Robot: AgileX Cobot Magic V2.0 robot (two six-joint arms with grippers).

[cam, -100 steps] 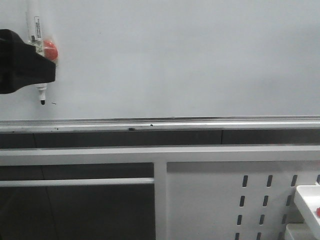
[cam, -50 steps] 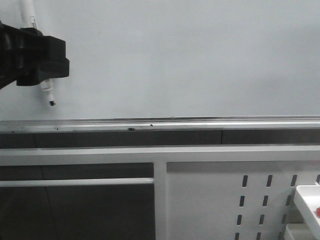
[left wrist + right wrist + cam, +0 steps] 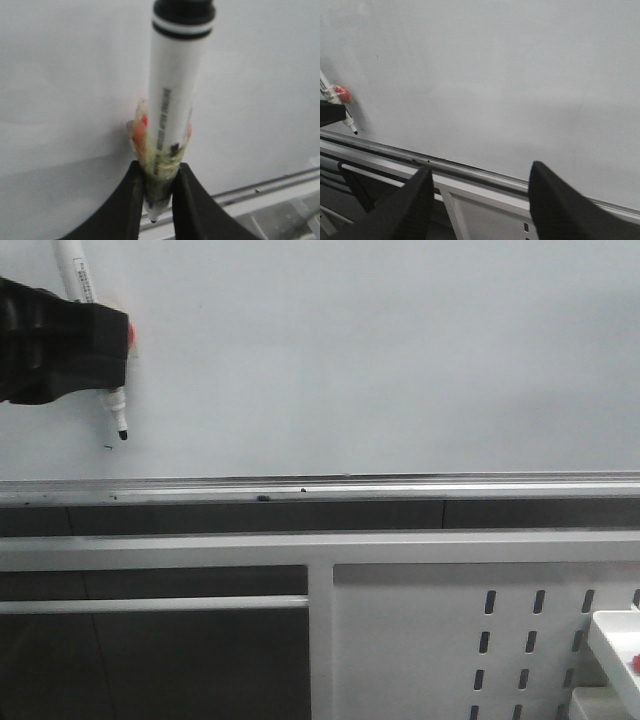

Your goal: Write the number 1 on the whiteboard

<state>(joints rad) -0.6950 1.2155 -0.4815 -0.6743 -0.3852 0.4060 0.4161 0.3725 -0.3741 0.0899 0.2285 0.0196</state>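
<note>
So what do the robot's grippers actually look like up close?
Both are plain matte black. The left gripper has two smooth curved fingers narrowing toward each other; in the front view it looks like a chunky black block. The right gripper has two broad, rounded, tapering fingers. No cables, markings or sleeves show.

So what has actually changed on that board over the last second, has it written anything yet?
The left gripper, shut on the marker, shifted a little to the right along the whiteboard, and the marker now leans, its black tip further right and slightly higher. No stroke has appeared; only the tiny dark speck sits there as before. The silver rail and right gripper look unchanged.
</note>
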